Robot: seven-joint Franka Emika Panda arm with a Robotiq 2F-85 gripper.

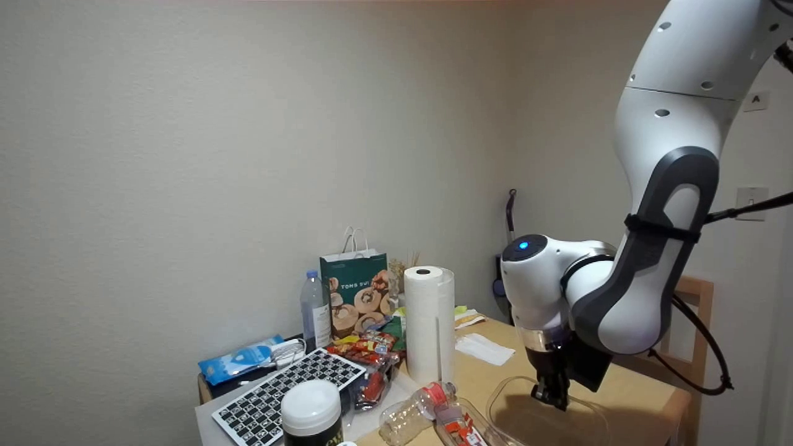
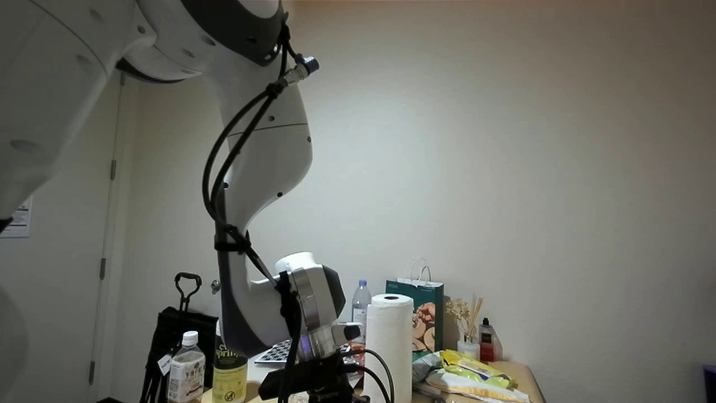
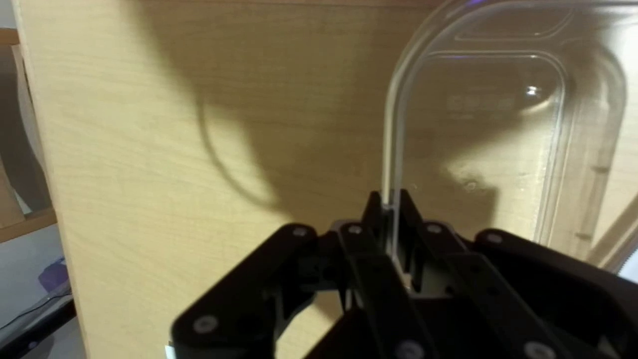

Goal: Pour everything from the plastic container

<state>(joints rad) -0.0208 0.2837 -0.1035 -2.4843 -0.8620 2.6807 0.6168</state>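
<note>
The tool (image 3: 391, 204) gripped the rim of the plastic container (image 3: 508, 134), which spread towards two o'clock over the table (image 3: 124, 209) in the wrist view. We judged it light, slippery and bendy, its stiffer rim the best hold.

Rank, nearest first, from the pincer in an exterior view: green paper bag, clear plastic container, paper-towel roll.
1. Clear plastic container: rim clamped in the pincer.
2. Paper-towel roll: upright, picture-left of the pincer.
3. Green paper bag: farther left, past the roll.
</note>
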